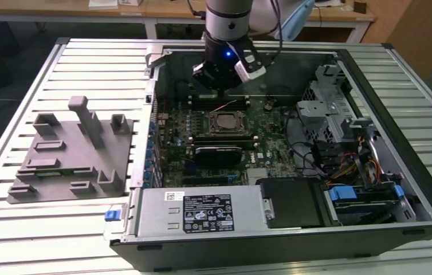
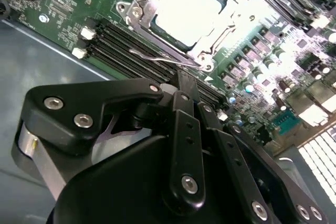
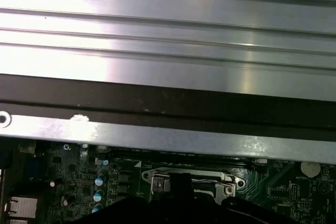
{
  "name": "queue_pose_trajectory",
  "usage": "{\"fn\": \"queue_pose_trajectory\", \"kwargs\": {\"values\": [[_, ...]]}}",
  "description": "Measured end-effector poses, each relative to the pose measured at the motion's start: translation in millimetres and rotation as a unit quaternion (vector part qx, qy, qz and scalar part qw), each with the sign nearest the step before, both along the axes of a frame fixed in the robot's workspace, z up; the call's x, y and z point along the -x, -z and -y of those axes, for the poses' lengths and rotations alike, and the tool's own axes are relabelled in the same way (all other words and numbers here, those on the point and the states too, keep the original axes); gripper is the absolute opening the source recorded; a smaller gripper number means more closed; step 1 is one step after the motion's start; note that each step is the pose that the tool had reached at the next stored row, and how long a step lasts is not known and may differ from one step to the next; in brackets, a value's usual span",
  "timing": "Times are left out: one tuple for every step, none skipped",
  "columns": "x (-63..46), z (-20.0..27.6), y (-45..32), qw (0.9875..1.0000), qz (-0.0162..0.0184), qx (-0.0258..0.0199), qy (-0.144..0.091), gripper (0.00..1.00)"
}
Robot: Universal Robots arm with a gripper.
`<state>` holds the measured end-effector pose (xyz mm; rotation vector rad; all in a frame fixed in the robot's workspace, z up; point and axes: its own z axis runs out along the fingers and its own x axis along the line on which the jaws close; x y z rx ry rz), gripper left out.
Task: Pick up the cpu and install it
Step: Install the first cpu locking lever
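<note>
Cpu [image 2: 186,9] lay seated in the socket [image 1: 224,122] on the motherboard [image 1: 273,149], pale top up. Above it the claw [image 2: 184,85] hung with fingers drawn together, holding nothing. Beside the open computer case [image 1: 422,195], the grey fixture [image 1: 71,154] rested on the worktop [image 1: 48,229].

Black gripper [image 2: 181,85] linkages, silver screws, blue light.

An open computer case [image 1: 399,189] lies on a slatted metal table [image 1: 40,229], filling the centre and right of the exterior view. Inside it, a green circuit board [image 1: 270,149] sits mid-frame, with a silver power supply box [image 1: 200,212] at lower centre. A grey plastic fixture [image 1: 71,154] with upright blocks stands at the left. Wooden desks [image 1: 163,8] run along the top edge.
</note>
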<state>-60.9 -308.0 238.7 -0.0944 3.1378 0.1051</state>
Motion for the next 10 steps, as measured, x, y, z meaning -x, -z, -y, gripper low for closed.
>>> {"fn": "queue_pose_trajectory", "kwargs": {"values": [[-0.8, 0.0, 0.9, 1.0000, 0.0000, 0.0000, 0.000, 0.11], [-1.6, 0.0, 1.9, 1.0000, 0.0000, 0.0000, 0.000, 0.11], [-2.5, 0.0, 2.8, 1.0000, 0.0000, 0.0000, 0.000, 0.11], [-3.3, -0.2, 3.5, 1.0000, 0.0000, 0.0000, 0.000, 0.11], [-4.5, -0.5, 4.1, 1.0000, 0.0000, 0.0001, 0.000, 0.11], [-5.3, -0.7, 4.9, 1.0000, 0.0000, 0.0000, 0.000, 0.11], [-5.9, -0.9, 5.7, 1.0000, 0.0000, 0.0000, 0.000, 0.11], [-6.6, -1.0, 6.5, 1.0000, 0.0000, 0.0000, 0.000, 0.11], [-8.5, -1.7, 8.5, 1.0000, 0.0000, 0.0000, 0.000, 0.11], [-8.6, -1.8, 9.0, 1.0000, 0.0000, 0.0000, 0.000, 0.11]]}}
